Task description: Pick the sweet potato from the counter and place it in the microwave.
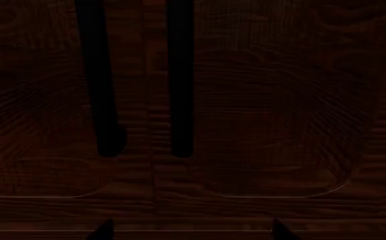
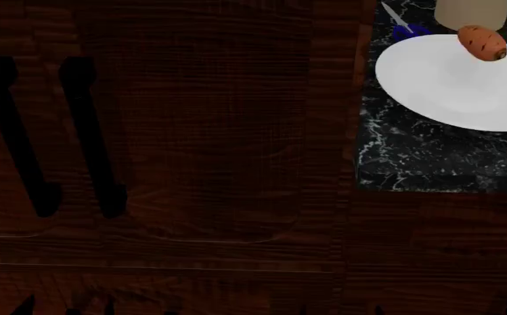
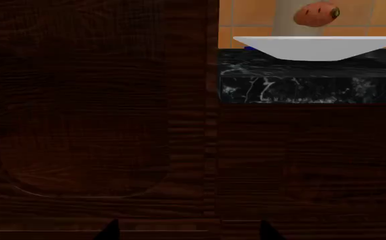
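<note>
The sweet potato [image 2: 482,42] [image 3: 316,14], small and orange-brown with one dark tip, hovers in the air just above a white plate [image 2: 446,85] [image 3: 313,47]. The plate rests on the black veined counter [image 2: 411,164] [image 3: 313,85]. My right gripper [image 3: 189,230] is open, low in front of the wood cabinet, below and well short of the counter's edge. My left gripper [image 1: 191,231] is also open and faces a cabinet door with two black handles [image 1: 99,80]. Nothing is between either gripper's fingers. The microwave is out of view.
Dark reddish-brown cabinet panels [image 2: 201,131] fill most of every view, with two black handles [image 2: 87,131] at the left. A beige container [image 2: 471,12] and a blue-handled utensil [image 2: 404,27] stand behind the plate. Orange wall tiles [image 3: 246,12] back the counter.
</note>
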Controlling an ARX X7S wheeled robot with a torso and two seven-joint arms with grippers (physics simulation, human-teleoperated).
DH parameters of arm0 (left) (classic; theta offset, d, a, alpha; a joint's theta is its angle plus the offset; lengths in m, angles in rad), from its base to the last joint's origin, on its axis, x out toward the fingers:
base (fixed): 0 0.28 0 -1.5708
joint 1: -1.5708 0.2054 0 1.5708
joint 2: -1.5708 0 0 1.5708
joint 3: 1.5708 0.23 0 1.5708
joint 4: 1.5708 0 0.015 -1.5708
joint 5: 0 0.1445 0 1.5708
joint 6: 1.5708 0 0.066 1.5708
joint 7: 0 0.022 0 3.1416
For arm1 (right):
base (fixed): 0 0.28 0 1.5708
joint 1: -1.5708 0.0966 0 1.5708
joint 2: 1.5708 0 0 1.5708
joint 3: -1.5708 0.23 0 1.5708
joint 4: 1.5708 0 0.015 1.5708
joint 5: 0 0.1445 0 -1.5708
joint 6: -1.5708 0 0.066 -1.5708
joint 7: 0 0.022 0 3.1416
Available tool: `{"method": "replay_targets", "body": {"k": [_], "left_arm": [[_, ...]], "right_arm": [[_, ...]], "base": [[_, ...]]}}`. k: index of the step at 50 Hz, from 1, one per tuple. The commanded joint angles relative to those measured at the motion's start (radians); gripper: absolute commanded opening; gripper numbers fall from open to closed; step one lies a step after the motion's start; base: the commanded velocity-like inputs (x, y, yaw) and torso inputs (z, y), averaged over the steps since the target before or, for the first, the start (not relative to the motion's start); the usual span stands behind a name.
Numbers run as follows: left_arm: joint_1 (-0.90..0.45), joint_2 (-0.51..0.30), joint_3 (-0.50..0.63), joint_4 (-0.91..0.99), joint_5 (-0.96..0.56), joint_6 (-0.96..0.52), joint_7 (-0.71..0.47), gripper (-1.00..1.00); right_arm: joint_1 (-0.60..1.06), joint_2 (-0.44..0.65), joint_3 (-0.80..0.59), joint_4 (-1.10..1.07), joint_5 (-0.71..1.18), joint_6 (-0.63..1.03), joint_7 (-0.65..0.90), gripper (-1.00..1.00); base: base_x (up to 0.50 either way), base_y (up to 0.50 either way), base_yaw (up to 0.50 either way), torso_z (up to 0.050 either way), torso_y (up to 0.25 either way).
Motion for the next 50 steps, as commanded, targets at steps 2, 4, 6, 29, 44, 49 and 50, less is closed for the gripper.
{"method": "replay_targets", "body": {"k": [2,4,6,29,44,49,50], "left_arm": [[0.0,-0.01,0.013,-0.004,-0.001,0.003,-0.016,1.0],[0.002,-0.021,0.026,0.005,-0.013,0.002,-0.024,1.0],[0.003,-0.028,0.036,0.002,-0.023,0.003,-0.03,1.0],[0.052,-0.071,0.082,0.064,-0.108,0.067,-0.044,1.0],[0.053,-0.092,0.107,0.117,-0.114,0.018,-0.076,1.0],[0.048,-0.105,0.114,0.162,-0.115,-0.012,-0.087,1.0],[0.047,-0.108,0.114,0.174,-0.117,-0.018,-0.088,1.0]], "right_arm": [[0.002,0.009,-0.015,0.002,0.009,0.001,0.013,1.0],[0.008,0.019,-0.032,0.017,0.023,-0.007,0.022,1.0],[0.008,0.026,-0.043,0.018,0.028,-0.009,0.032,1.0],[-0.016,0.071,-0.097,-0.032,0.043,-0.012,0.102,1.0],[-0.014,0.09,-0.114,-0.041,0.058,-0.014,0.122,1.0],[-0.029,0.104,-0.104,-0.117,0.051,-0.011,0.152,1.0],[-0.032,0.107,-0.103,-0.132,0.046,-0.009,0.159,1.0]], "base": [[0.0,0.0,0.0,0.0,0.0],[0.0,0.0,0.0,0.0,0.0],[0.0,0.0,0.0,0.0,0.0],[0.0,0.0,0.0,0.0,0.0],[0.0,0.0,0.0,0.05,0.022],[0.0,0.0,0.0,0.05,0.019],[0.0,0.0,0.0,0.05,0.02]]}}
